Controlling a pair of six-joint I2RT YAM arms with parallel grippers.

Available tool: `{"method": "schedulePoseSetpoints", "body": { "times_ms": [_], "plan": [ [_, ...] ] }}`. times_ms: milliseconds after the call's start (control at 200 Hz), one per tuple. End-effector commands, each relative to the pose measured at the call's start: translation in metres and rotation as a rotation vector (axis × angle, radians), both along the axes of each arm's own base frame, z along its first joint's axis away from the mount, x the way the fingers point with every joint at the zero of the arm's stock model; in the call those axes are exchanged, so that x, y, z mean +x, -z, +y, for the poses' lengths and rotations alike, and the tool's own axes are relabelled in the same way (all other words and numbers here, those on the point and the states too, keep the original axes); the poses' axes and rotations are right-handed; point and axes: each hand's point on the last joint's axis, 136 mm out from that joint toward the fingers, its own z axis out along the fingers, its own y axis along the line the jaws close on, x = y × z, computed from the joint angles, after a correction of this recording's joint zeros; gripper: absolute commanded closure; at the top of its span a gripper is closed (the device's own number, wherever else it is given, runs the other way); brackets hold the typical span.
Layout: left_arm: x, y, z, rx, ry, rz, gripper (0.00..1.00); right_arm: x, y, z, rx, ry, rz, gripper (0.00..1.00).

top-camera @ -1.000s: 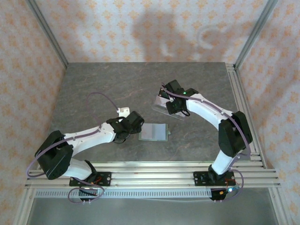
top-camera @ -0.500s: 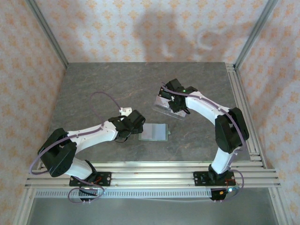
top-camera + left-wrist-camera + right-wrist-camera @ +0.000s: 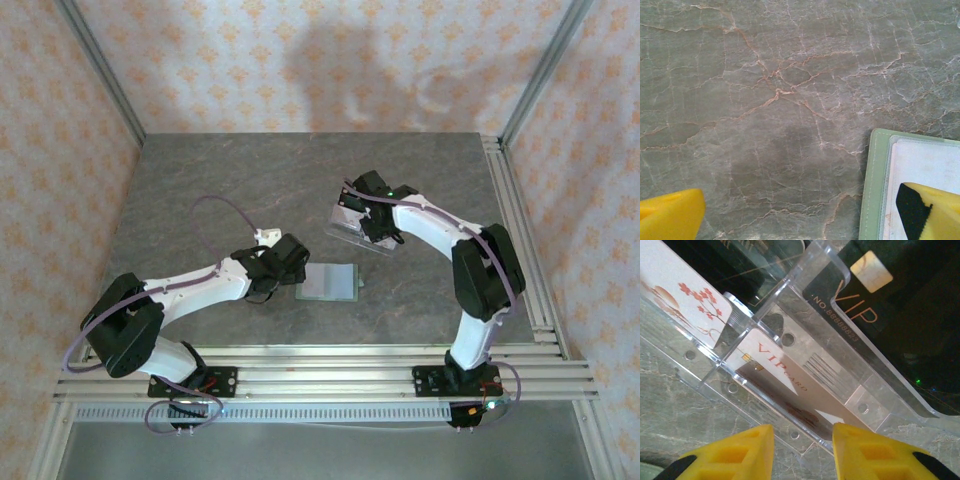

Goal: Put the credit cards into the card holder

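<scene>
The sage-green card holder [image 3: 328, 282] lies open and flat near the middle of the table [image 3: 200, 200], closer to its near edge. The left end effector [image 3: 800, 200] hangs over the holder's left edge, spread wide and empty (one yellow pad [image 3: 940, 210] is above the pale inside). A little toward the right edge, the right end effector [image 3: 803, 440], partly open and gripping nothing, faces the credit cards [image 3: 782, 377] standing in a clear acrylic stand [image 3: 340, 232].

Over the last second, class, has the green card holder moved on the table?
No. The card holder stays put, its near edge equally far from the front rail.
</scene>
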Motion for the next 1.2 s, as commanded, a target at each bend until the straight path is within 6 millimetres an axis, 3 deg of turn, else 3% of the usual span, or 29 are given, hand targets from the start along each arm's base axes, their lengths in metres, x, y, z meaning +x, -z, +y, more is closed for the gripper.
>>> {"method": "schedulePoseSetpoints", "body": {
  "times_ms": [0, 250, 731, 1196],
  "plan": [
    [0.006, -0.001, 0.001, 0.006, -0.005, -0.009, 0.00, 0.003, 0.004, -0.012, -0.063, 0.010, -0.006, 0.65],
    [0.007, 0.001, 0.000, 0.005, -0.005, -0.007, 0.00, 0.000, 0.017, -0.013, -0.085, 0.000, 0.037, 0.66],
    [0.008, 0.001, 0.000, 0.006, -0.007, -0.010, 0.00, -0.014, 0.018, -0.003, -0.007, -0.022, 0.087, 0.77],
    [0.010, -0.002, -0.003, -0.001, -0.004, -0.015, 0.00, -0.010, 0.029, -0.001, -0.039, -0.047, 0.118, 0.83]
  ]
}}
